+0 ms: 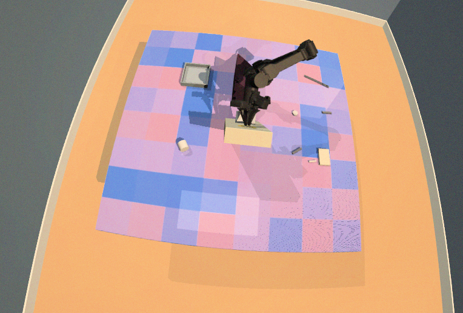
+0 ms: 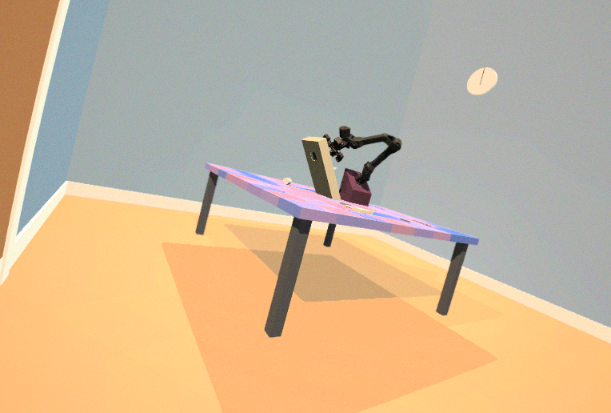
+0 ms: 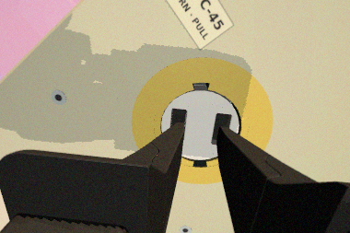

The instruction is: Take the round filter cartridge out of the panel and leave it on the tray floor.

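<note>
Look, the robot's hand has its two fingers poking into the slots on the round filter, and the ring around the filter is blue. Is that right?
Almost. The ring around the round filter is yellow, not blue; the wrist view shows it plainly. The rest holds: the hand has its two fingers reaching to the slots on the filter's face.
</note>
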Controlling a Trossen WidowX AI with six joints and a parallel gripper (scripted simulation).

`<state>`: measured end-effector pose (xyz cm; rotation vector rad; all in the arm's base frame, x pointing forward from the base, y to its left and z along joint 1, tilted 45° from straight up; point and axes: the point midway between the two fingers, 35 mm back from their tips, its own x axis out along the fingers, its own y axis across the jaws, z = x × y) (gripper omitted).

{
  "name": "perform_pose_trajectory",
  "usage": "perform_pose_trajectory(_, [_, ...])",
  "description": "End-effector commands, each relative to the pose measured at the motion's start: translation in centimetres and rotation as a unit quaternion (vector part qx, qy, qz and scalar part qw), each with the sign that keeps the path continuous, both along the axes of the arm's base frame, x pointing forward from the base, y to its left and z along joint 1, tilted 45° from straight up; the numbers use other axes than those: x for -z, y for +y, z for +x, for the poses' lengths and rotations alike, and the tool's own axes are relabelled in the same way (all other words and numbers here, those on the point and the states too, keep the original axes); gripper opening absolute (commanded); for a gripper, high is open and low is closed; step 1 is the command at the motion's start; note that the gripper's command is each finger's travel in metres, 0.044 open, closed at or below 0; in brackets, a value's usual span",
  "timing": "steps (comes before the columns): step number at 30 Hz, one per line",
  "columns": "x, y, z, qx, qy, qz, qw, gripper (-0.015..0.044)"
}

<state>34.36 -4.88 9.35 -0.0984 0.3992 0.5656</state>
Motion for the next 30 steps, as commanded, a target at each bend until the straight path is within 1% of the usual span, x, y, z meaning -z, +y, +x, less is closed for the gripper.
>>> perform_pose_trajectory(1, [0.27, 0.09, -0.09, 0.002, 0.004, 0.002, 1.0, 0.0094])
perform_pose_trajectory(30, [0.21, 0.11, 0.2, 0.002, 0.004, 0.002, 1.0, 0.0094])
